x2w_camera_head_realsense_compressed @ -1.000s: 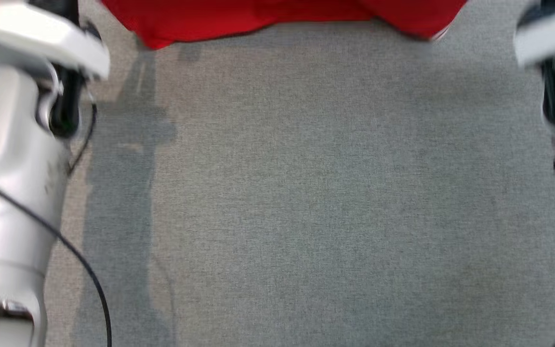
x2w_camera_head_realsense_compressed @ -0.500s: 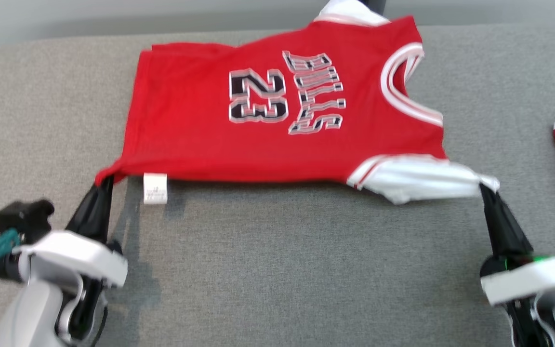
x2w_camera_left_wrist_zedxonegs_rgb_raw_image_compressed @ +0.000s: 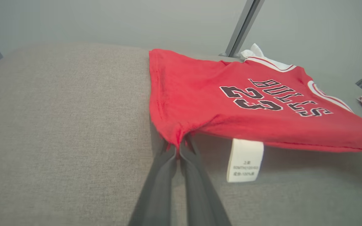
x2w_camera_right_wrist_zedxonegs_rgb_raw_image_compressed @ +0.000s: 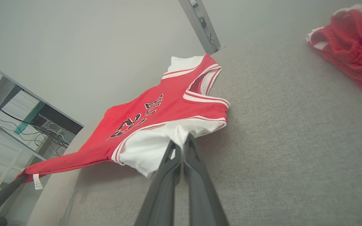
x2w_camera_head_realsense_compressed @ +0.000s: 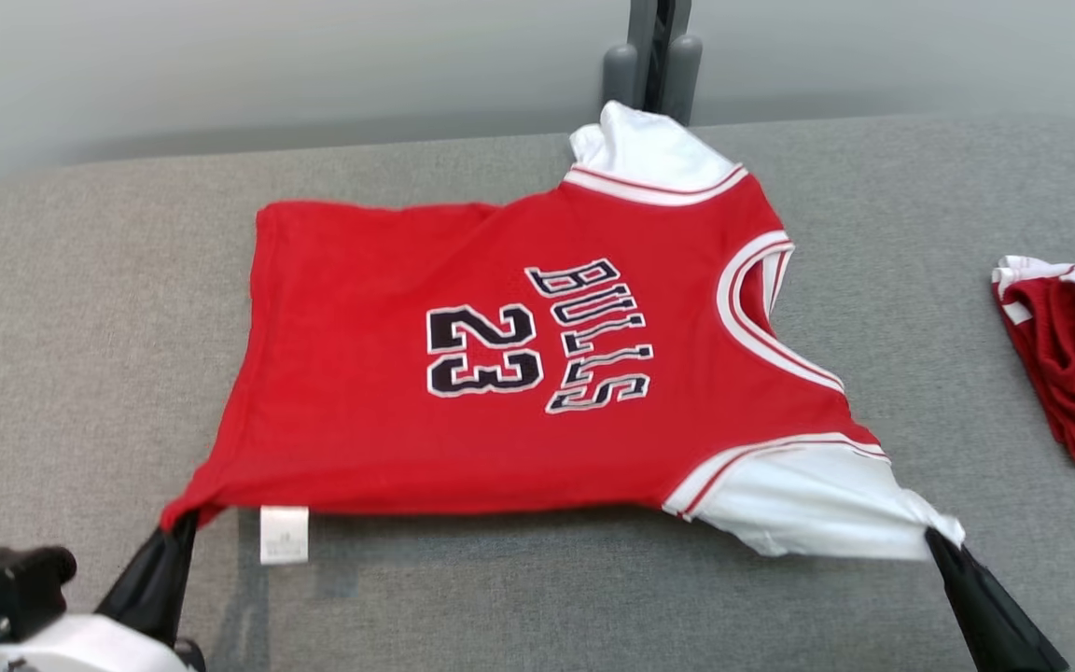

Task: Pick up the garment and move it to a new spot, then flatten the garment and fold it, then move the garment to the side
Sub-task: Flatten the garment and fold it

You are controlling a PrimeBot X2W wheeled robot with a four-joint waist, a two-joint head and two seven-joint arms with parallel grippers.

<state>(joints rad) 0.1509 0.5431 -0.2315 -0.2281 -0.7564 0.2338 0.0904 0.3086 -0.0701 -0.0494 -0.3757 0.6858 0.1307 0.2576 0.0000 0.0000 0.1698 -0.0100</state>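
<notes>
The garment (x2w_camera_head_realsense_compressed: pixel 500 373) is a red jersey with white sleeves, "BULLS" and "23" on its front, spread over a grey padded table (x2w_camera_head_realsense_compressed: pixel 80 327). My left gripper (x2w_camera_head_realsense_compressed: pixel 178 523) is shut on its near hem corner, beside a white care label (x2w_camera_head_realsense_compressed: pixel 284 534). My right gripper (x2w_camera_head_realsense_compressed: pixel 941 541) is shut on the tip of the near white sleeve. The near edge hangs stretched a little above the table between the two grippers. In the left wrist view the gripper (x2w_camera_left_wrist_zedxonegs_rgb_raw_image_compressed: pixel 178 147) pinches red cloth of the garment (x2w_camera_left_wrist_zedxonegs_rgb_raw_image_compressed: pixel 231 100). In the right wrist view the gripper (x2w_camera_right_wrist_zedxonegs_rgb_raw_image_compressed: pixel 181 141) pinches white sleeve cloth of the garment (x2w_camera_right_wrist_zedxonegs_rgb_raw_image_compressed: pixel 168 110).
A second red and white piece of clothing (x2w_camera_head_realsense_compressed: pixel 1074 355) lies crumpled at the table's right edge, also seen as the crumpled clothing (x2w_camera_right_wrist_zedxonegs_rgb_raw_image_compressed: pixel 350 47). A dark upright post (x2w_camera_head_realsense_compressed: pixel 654 56) stands behind the table's far edge. Bare grey surface lies left of the jersey and in front of it.
The head view has tilted up, so the whole picture shifted: from bare table with only a red edge at top to the full jersey. Both grippers keep hold of its near corners.
</notes>
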